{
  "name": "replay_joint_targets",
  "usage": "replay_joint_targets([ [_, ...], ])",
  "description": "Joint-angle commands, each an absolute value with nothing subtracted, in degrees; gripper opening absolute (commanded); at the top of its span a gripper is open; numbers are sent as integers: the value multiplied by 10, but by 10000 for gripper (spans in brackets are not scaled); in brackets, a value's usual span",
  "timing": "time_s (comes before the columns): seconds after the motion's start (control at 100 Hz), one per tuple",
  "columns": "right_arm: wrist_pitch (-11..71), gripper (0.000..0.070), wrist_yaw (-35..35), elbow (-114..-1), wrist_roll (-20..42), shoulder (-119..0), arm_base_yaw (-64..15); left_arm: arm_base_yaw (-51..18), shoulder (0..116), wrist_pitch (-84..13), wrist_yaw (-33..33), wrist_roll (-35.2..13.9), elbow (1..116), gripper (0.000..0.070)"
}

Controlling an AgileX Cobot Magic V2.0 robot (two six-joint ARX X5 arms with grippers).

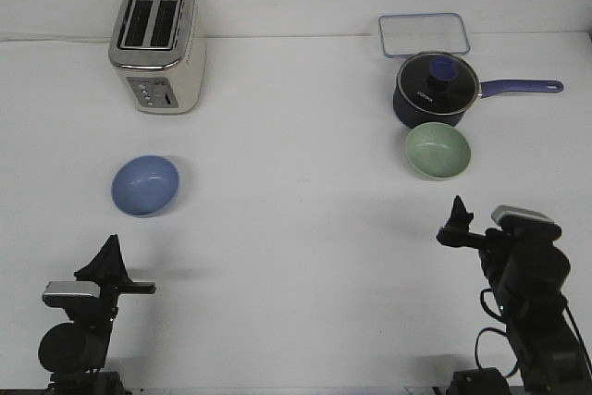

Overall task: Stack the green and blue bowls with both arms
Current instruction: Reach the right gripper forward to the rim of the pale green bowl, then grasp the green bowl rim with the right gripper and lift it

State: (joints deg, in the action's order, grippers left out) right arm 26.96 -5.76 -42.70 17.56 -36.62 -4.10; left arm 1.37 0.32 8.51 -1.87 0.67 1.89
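Note:
The periwinkle blue bowl sits upright on the white table at the left, in front of the toaster. The pale sage green bowl sits upright at the right, just in front of the saucepan and close to it. My left gripper is low at the front left, a short way nearer than the blue bowl, with its fingers together in a point and holding nothing. My right gripper is at the front right, just nearer than the green bowl, wide open and empty.
A cream and silver toaster stands at the back left. A dark navy saucepan with a glass lid has its blue handle pointing right. A clear flat container lid lies behind it.

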Motion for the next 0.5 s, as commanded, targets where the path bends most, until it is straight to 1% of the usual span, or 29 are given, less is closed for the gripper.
replay_joint_targets([
  [0.0, 287, 660, -58, -470, 178, -426, -39, 14, 3, 91, -19, 6, 8, 15],
  [0.09, 311, 660, -51, -528, 178, -507, -30, 14, 3, 91, -19, 6, 8, 15],
  [0.19, 324, 658, -21, -591, 175, -600, -8, 14, 3, 91, -19, 6, 8, 15],
  [0.49, 367, 654, 15, -760, 132, -856, 61, 14, 3, 91, -19, 6, 8, 15],
])
